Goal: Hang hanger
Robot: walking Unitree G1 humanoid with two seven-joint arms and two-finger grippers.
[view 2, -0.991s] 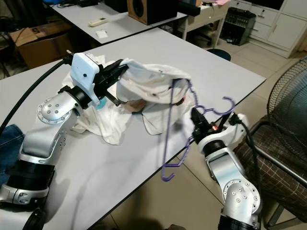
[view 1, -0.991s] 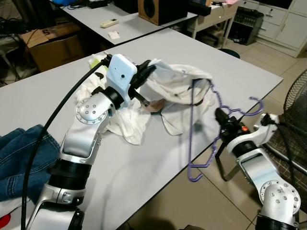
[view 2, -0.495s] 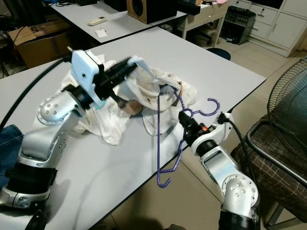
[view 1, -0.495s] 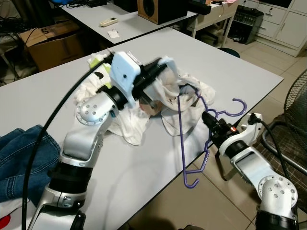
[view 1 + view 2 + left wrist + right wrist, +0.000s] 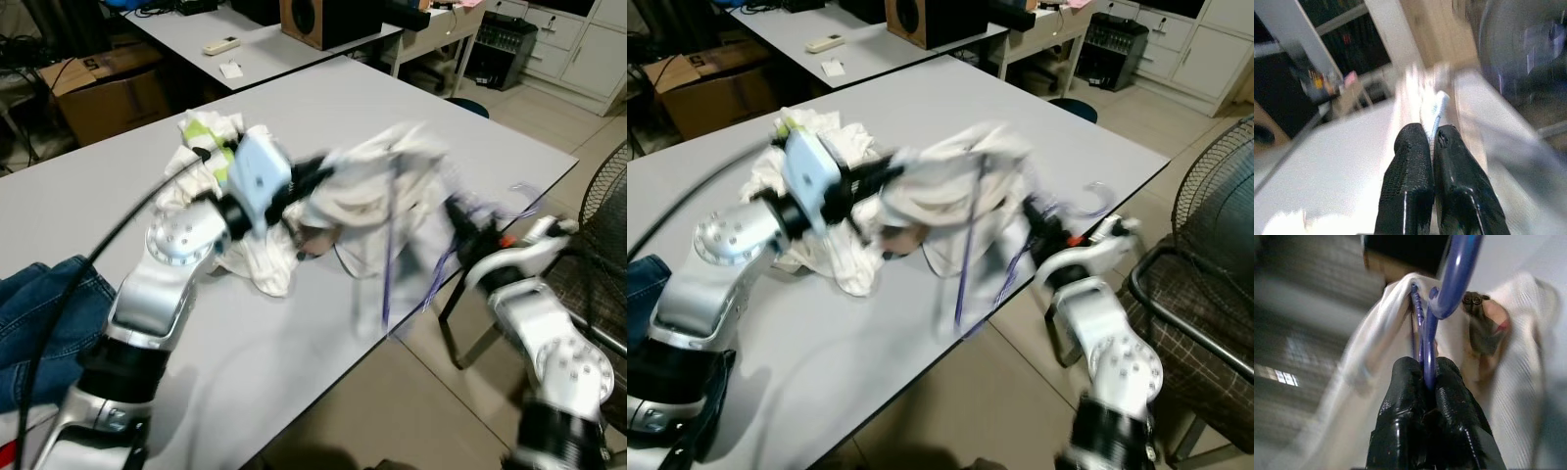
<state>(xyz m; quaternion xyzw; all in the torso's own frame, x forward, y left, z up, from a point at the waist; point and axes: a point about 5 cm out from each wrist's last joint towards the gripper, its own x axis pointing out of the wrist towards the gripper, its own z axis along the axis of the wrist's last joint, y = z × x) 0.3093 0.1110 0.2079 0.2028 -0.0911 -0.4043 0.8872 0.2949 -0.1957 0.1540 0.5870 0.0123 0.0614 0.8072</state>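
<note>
Your left gripper (image 5: 1431, 142) has its two black fingers pressed together on a thin fold of the white garment (image 5: 377, 196), holding that cloth up above the grey table (image 5: 294, 108). Your right gripper (image 5: 1422, 369) is clamped on the purple hanger (image 5: 1449, 289), the wire running up between its fingers and into the garment, which drapes just beyond it. In the head views, which are blurred, the hanger (image 5: 387, 279) hangs at the table's near right edge, its upper part inside the lifted garment and its lower part dangling past the edge, with the hook (image 5: 1097, 196) near your right wrist. More white cloth (image 5: 211, 147) with a bit of green lies heaped on the table behind your left arm, touching the lifted piece. Blue jeans (image 5: 39, 313) lie at the table's near left corner, well apart from the garment. A second table (image 5: 245, 39) behind carries a remote (image 5: 222, 45) and a wooden speaker (image 5: 313, 20). A fan grille (image 5: 602, 211) stands to your right, beside a chair (image 5: 1176, 294) with a checked seat.
</note>
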